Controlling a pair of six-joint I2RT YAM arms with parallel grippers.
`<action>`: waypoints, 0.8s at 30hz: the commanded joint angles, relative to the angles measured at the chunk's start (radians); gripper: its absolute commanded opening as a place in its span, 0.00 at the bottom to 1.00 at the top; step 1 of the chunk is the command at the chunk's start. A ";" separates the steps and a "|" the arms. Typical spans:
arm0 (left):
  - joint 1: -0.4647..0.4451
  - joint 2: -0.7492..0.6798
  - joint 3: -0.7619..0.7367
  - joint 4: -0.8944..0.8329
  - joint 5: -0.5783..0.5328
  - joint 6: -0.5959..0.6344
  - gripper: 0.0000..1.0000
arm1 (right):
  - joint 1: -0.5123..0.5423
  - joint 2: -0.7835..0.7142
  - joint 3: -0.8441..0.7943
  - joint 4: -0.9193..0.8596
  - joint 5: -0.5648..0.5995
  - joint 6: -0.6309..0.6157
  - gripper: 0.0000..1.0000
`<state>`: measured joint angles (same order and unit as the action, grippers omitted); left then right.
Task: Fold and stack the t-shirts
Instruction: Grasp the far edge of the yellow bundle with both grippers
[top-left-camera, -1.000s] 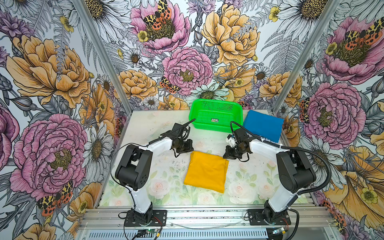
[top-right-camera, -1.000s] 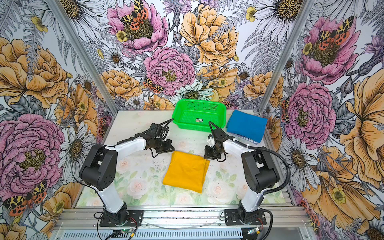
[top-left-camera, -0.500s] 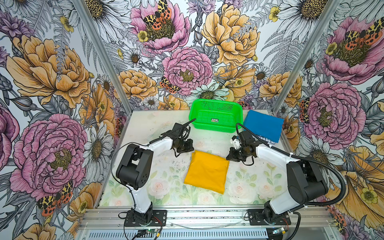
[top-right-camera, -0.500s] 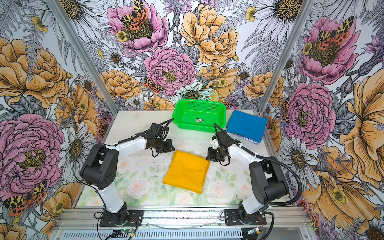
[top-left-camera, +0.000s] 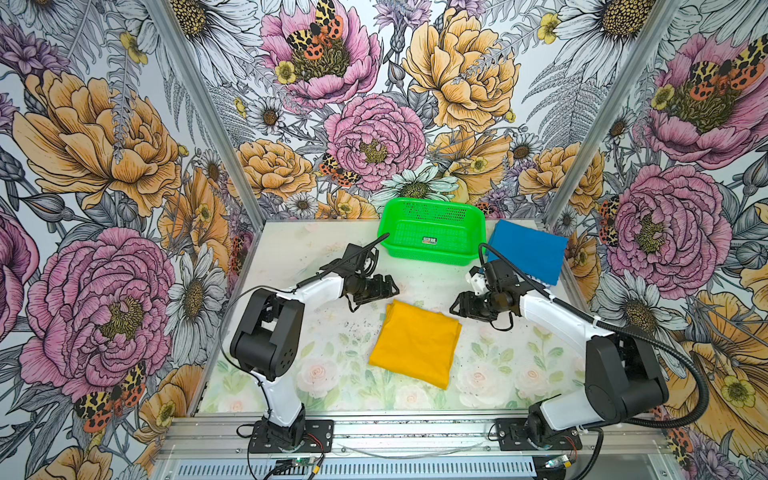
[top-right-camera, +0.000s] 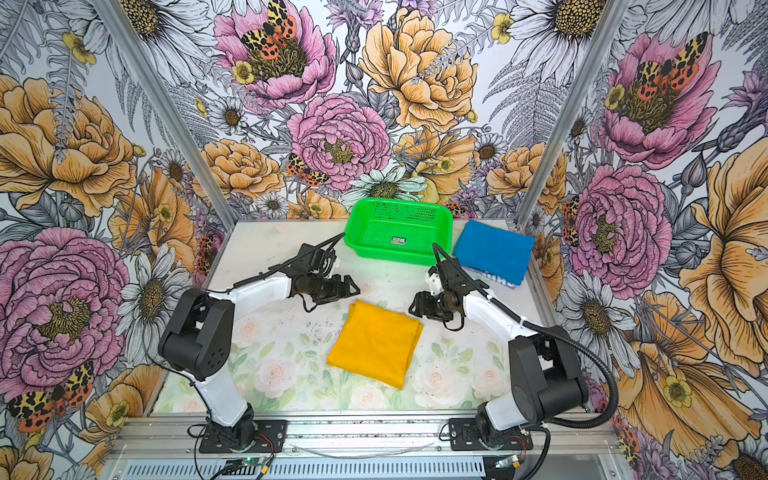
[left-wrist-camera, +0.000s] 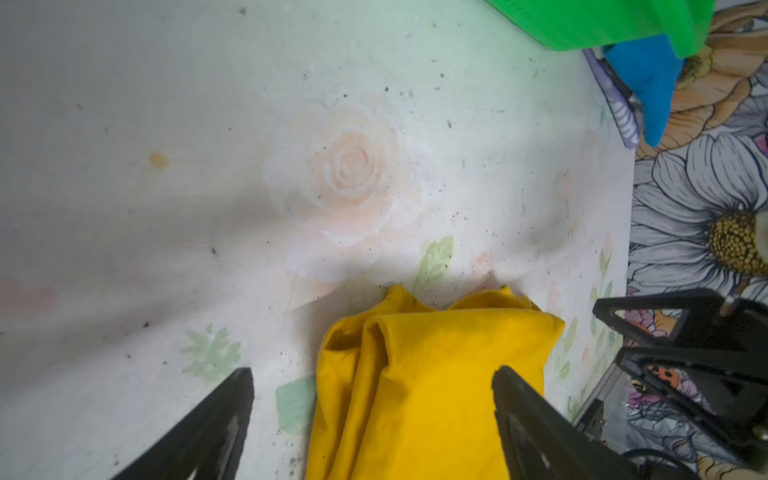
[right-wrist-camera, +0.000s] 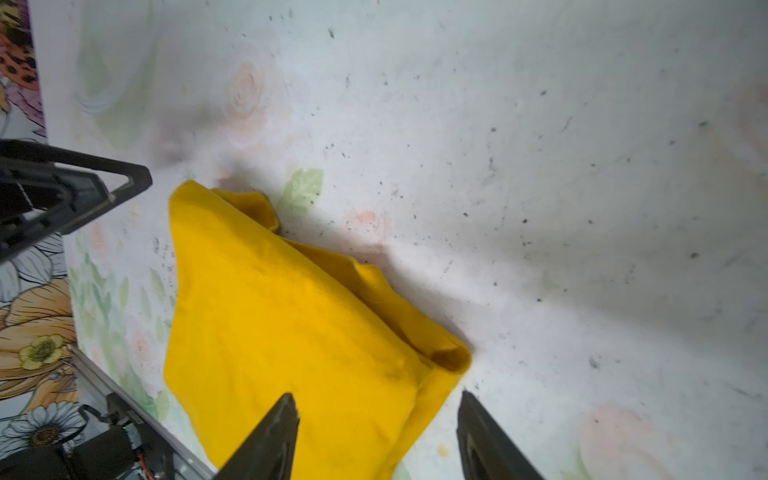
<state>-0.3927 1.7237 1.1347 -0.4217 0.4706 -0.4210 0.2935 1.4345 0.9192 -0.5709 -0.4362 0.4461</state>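
The mustard-yellow t-shirt (top-left-camera: 415, 343) (top-right-camera: 376, 343) lies folded into a rectangle in the middle of the table. The blue t-shirt (top-left-camera: 525, 249) (top-right-camera: 494, 247) lies folded at the back right. My left gripper (top-left-camera: 392, 286) (top-right-camera: 353, 286) is open just beyond the yellow shirt's far left corner. My right gripper (top-left-camera: 455, 307) (top-right-camera: 413, 309) is open at its far right corner. In the left wrist view the yellow shirt (left-wrist-camera: 428, 395) shows between the spread fingers of the left gripper (left-wrist-camera: 372, 374). In the right wrist view the right gripper (right-wrist-camera: 377, 397) straddles the yellow shirt's (right-wrist-camera: 270, 324) rolled corner without pinching it.
A bright green perforated basket (top-left-camera: 428, 255) (top-right-camera: 395, 253) stands at the back centre, left of the blue shirt. The floral walls close in the table on three sides. A metal rail runs along the front edge (top-left-camera: 374, 432).
Both grippers were shut at the yellow shirt's far edge and now stand open. The right arm's elbow has swung to the right.
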 joint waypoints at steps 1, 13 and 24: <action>-0.018 -0.087 -0.038 0.060 0.113 -0.016 0.99 | 0.040 -0.045 0.024 0.013 -0.032 0.007 0.68; -0.086 0.030 -0.160 0.399 0.220 -0.196 0.99 | 0.129 0.094 -0.094 0.256 -0.029 0.159 0.68; -0.067 0.135 -0.161 0.341 0.091 -0.125 0.99 | 0.127 0.139 -0.131 0.244 0.045 0.145 0.68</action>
<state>-0.4690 1.8362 0.9726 -0.0582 0.6445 -0.5777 0.4225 1.5864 0.7956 -0.3317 -0.4397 0.5949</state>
